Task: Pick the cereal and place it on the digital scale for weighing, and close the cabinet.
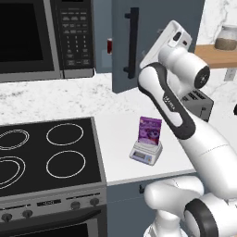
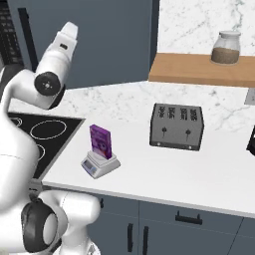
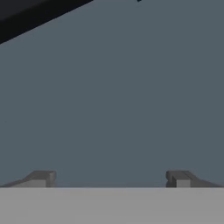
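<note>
The small flat purple cereal box (image 1: 150,129) stands upright on the silver-white square digital scale (image 1: 146,152) on the white marble surface (image 2: 164,169), while the end effector (image 3: 109,178), released and empty, faces the dark blue-grey flat cabinet door (image 1: 157,28), which is ajar.
</note>
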